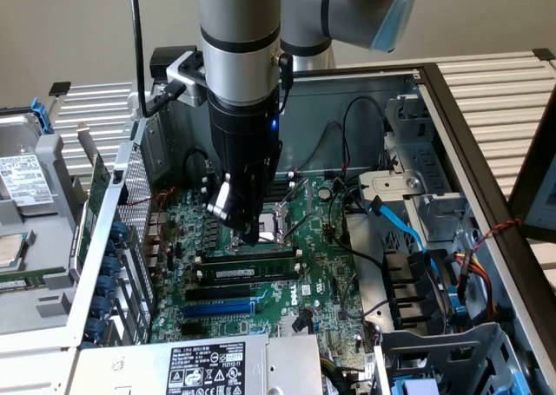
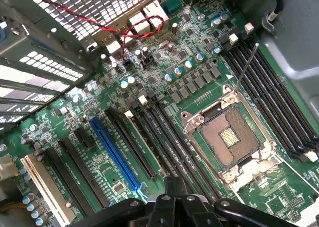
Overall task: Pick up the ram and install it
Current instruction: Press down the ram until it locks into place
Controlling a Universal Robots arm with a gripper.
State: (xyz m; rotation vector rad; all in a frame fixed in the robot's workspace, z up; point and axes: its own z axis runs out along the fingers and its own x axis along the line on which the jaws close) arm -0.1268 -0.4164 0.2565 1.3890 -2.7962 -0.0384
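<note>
End effector [image 1: 249, 232] over ram [image 1: 252, 272] in case [image 1: 452, 117]

Silver-grey tubular arm [image 1: 239, 22] with pale blue joint cap; black pincer [image 1: 250, 232] housing.

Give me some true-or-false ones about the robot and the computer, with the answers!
1. The gripper hangs over the motherboard. True.
2. The gripper is wide open. False: it is shut.
3. The ram sits among the black slots, right by the gripper. True.
4. The long expansion slot is red. False: it is blue.
5. A fan covers the processor socket. False: the socket is bare.
</note>
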